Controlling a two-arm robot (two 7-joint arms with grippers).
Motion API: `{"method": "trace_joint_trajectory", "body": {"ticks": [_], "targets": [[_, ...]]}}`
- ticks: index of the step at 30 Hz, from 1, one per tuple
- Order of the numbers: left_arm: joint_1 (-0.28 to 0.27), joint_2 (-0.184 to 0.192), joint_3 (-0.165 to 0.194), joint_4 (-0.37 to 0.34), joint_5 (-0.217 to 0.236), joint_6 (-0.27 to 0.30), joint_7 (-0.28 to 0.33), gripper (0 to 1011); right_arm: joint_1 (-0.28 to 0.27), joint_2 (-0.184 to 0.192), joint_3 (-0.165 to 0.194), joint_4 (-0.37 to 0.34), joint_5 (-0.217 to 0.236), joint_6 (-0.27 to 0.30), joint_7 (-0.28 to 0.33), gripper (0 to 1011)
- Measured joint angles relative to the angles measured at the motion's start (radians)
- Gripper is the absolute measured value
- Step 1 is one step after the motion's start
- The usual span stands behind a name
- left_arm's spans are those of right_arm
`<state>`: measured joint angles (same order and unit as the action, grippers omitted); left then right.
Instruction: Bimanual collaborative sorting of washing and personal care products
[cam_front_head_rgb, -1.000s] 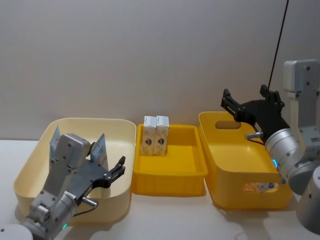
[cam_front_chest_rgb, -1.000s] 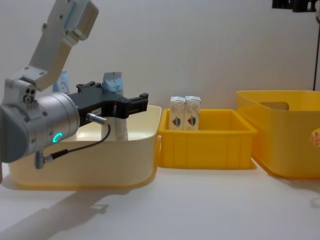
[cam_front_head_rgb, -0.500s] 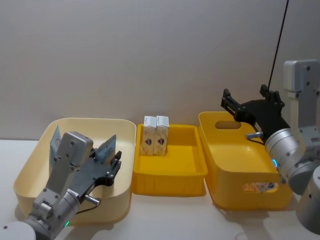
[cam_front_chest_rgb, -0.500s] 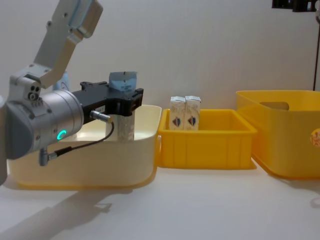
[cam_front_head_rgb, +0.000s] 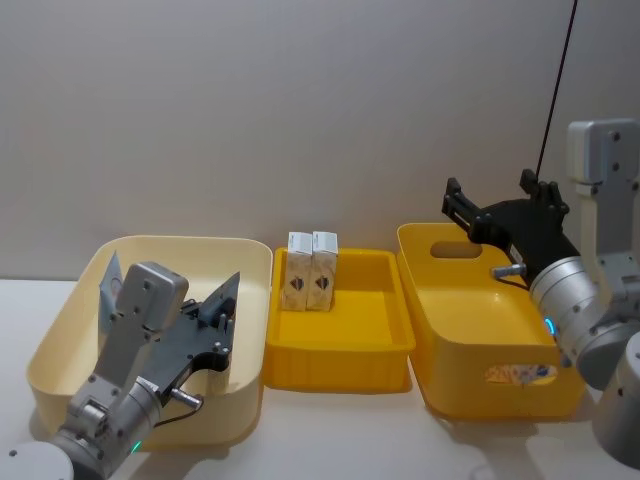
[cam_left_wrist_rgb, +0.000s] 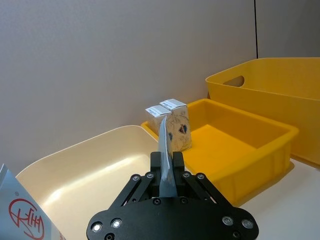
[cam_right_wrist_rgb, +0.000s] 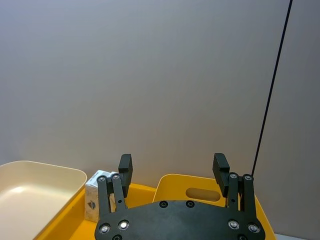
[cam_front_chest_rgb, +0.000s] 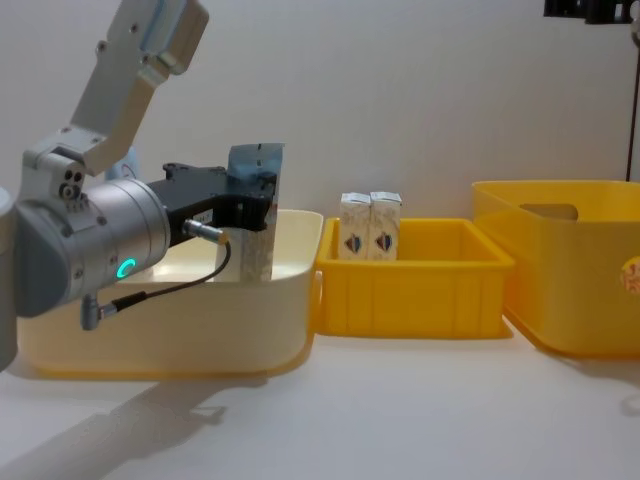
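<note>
Clamping squeeze tube (cam_front_chest_rgb: 257, 258) near flat top over cream bin (cam_front_chest_rgb: 290, 300), left gripper (cam_front_chest_rgb: 250, 200) is risking pivot or slip: soft body. Right gripper (cam_front_head_rgb: 490, 195) is hovering wide-open, empty, above larger yellow bin (cam_front_head_rgb: 470, 330).

Left gripper (cam_left_wrist_rgb: 168, 161) low, jaws clamped on a tube (cam_left_wrist_rgb: 163, 137), right gripper (cam_right_wrist_rgb: 173, 165) raised, jaws wide apart
</note>
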<state>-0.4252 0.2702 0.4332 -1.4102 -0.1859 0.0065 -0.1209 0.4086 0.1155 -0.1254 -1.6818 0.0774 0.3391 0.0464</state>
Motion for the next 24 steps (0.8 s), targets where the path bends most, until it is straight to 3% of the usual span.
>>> {"method": "trace_joint_trajectory", "body": {"ticks": [24], "targets": [[-0.010,0.000,-0.009,-0.014,0.013,-0.022,-0.001,139,0.000,0.000,0.000,0.000,0.000,0.000,0.000,1001]]}}
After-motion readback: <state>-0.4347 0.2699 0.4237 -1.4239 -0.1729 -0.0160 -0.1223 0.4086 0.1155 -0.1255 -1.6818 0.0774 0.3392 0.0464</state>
